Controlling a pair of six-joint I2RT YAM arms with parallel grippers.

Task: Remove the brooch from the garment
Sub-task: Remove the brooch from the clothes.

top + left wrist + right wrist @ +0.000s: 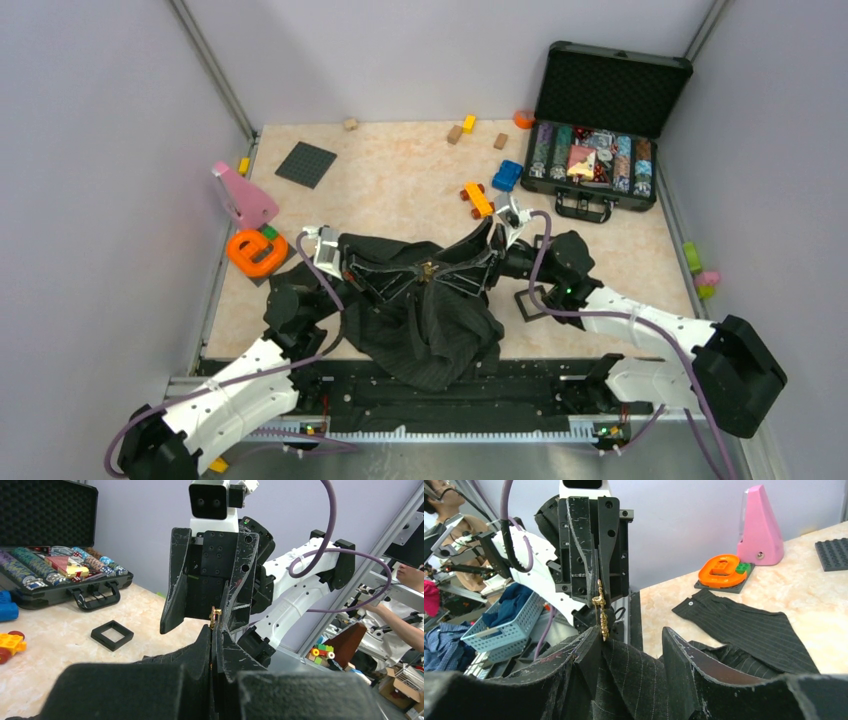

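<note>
The dark pinstriped garment (pixel 430 340) lies bunched at the table's near edge, between the two arms. The tiny gold brooch (pixel 428 268) sits on a raised fold of it, where both grippers meet. My left gripper (pixel 214 630) comes in from the left and is shut on the brooch (pixel 215 615), which sticks out past its tips. In the right wrist view the brooch (pixel 600 612) hangs from those shut fingers down to the fabric. My right gripper (pixel 631 632) faces it, open, with a ridge of the garment (pixel 649 675) between its fingers.
An open black case of poker chips (pixel 600 150) stands at the back right. A black square frame (pixel 530 303) lies beside the right arm. An orange ring toy (pixel 255 250) and a pink metronome (pixel 243 195) stand at the left. A toy car (pixel 477 198) and small blocks lie behind the garment.
</note>
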